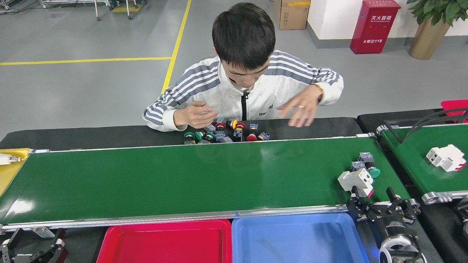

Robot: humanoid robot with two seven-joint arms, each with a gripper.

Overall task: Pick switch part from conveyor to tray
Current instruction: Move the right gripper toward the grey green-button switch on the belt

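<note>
Conveyor (182,179) spans the view; person (248,87) sits behind it over a button pile (225,132). Red tray (164,243) and blue tray (296,239) sit at the near edge. Right pincer (376,204) spread, just below the white switch (356,181) at the belt's right end, green button (367,166) beside it. Left pincer (33,248) bottom left, state unclear.

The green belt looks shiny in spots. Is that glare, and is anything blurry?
Head view: pale ceiling-light glare sits on the conveyor at its near left corner, fainter at mid-belt; the person's hand is smeared by motion blur; the white switch part stays sharp.
</note>
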